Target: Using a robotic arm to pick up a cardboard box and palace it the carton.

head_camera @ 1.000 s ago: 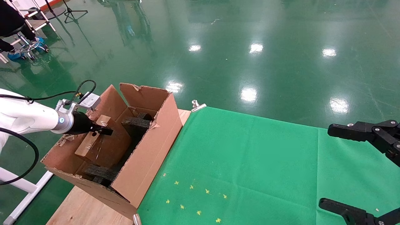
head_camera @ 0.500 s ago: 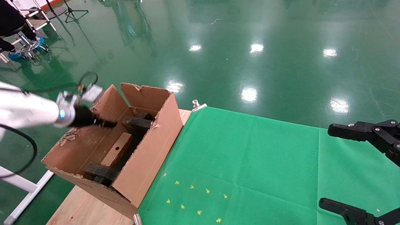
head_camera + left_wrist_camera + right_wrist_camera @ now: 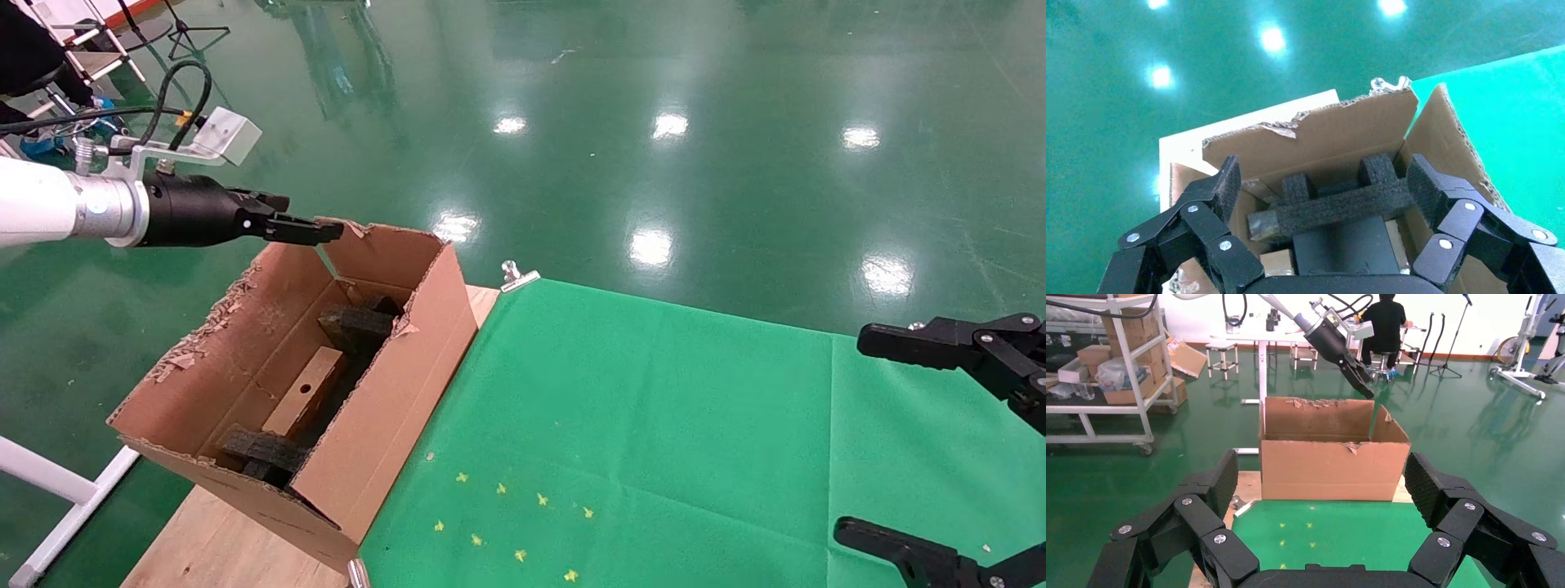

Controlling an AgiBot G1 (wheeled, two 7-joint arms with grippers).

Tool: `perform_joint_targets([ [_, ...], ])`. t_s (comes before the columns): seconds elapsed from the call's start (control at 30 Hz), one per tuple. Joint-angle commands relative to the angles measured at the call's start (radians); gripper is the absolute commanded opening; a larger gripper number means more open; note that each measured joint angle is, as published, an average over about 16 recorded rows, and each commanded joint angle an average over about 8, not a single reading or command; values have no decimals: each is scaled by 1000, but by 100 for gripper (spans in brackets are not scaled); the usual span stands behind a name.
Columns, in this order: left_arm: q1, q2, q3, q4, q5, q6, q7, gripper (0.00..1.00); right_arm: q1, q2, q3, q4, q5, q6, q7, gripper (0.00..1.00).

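The cardboard box (image 3: 306, 390) lies inside the carton (image 3: 392, 392) between black foam blocks (image 3: 355, 322), its round hole facing up. My left gripper (image 3: 306, 219), on the white robotic arm, hangs open and empty above the carton's far rim. In the left wrist view its open jaws (image 3: 1326, 180) frame the carton (image 3: 1340, 131) and a foam block (image 3: 1333, 205). The box (image 3: 1277, 262) is mostly hidden there behind the gripper's base. My right gripper (image 3: 850, 434) is open and empty over the cloth at the far right. It is also open in its own view (image 3: 1322, 474), facing the carton (image 3: 1333, 468).
A green cloth (image 3: 654, 425) covers most of the wooden table (image 3: 212, 547), held by a metal clip (image 3: 516, 276). The carton stands at the table's left end. A white frame leg (image 3: 57, 482) is below left. A shelf cart (image 3: 1119, 361) and a seated person (image 3: 1384, 324) are beyond.
The left gripper let go of the cardboard box, which dropped into the carton between the foam blocks. The gripper then rose out of the carton to above its far rim. The right arm stayed still.
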Motion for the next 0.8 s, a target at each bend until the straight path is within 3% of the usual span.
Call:
perform_joint_targets([
  [0.03,-3,-5,-2,-12,-4,13,-1,100,0,0,0,0,0,0,0,100],
  [0.3,22,0,-7,-21,-25,3,7,100,0,0,0,0,0,0,0,100],
  [0.8,202,-29,-77,-268,-276,102,59,100,0,0,-1,-1,1,0,-1,100],
])
